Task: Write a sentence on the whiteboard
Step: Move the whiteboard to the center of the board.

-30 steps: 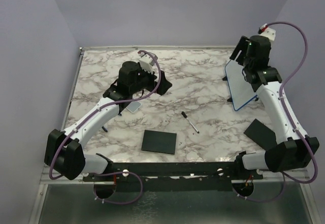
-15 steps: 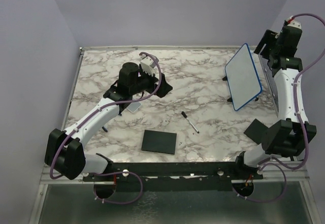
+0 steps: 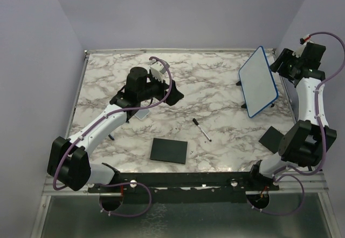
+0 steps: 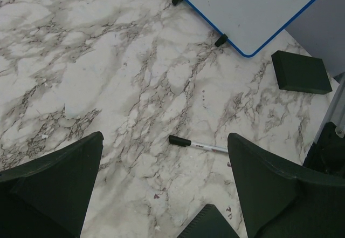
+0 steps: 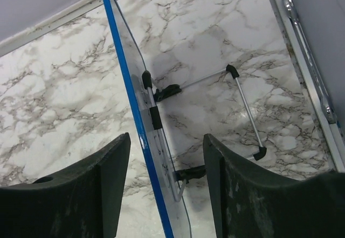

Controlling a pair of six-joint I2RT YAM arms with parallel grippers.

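The white, blue-rimmed rectangular whiteboard [image 3: 257, 81] is propped on its wire stand [image 5: 245, 106] at the far right of the marbled table [image 3: 215, 87], with no writing seen on it. The left gripper [image 4: 164, 141] and right gripper [image 5: 166, 141] are held spread and empty, the right one close behind the board. The board could be toppled if brushed by that arm, or the thin black-capped marker [image 3: 202, 129] rolled away by an off-centre pinch.

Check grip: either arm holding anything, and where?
Nothing held: left gripper open over marble table; right gripper open behind the blue-rimmed white rectangular whiteboard.
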